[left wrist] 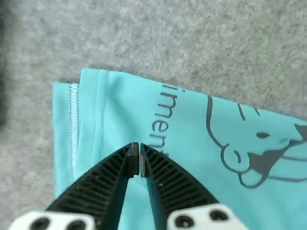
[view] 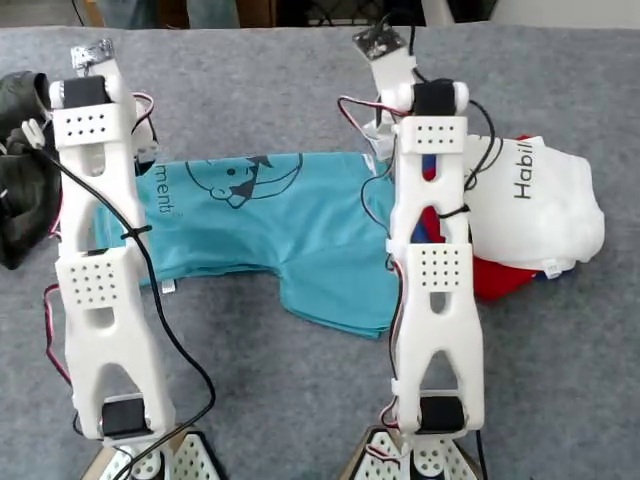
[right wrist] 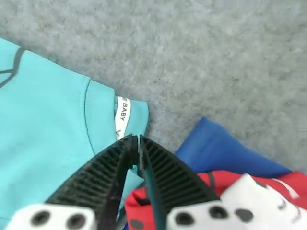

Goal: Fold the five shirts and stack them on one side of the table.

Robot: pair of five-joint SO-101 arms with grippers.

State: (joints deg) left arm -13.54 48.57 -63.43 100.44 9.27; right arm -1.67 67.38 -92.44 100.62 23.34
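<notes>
While the left gripper (left wrist: 139, 160) and right gripper (right wrist: 138, 143) hang closed, the teal shirt (view: 300, 230) lies beneath.

Grey carpet-like table covering (view: 300, 400), brown wooden furniture (view: 255, 12) beyond its far edge

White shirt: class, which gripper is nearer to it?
Right. The right gripper is at the teal shirt's edge beside the white shirt's pile; the left gripper is over the teal shirt's far end.
</notes>
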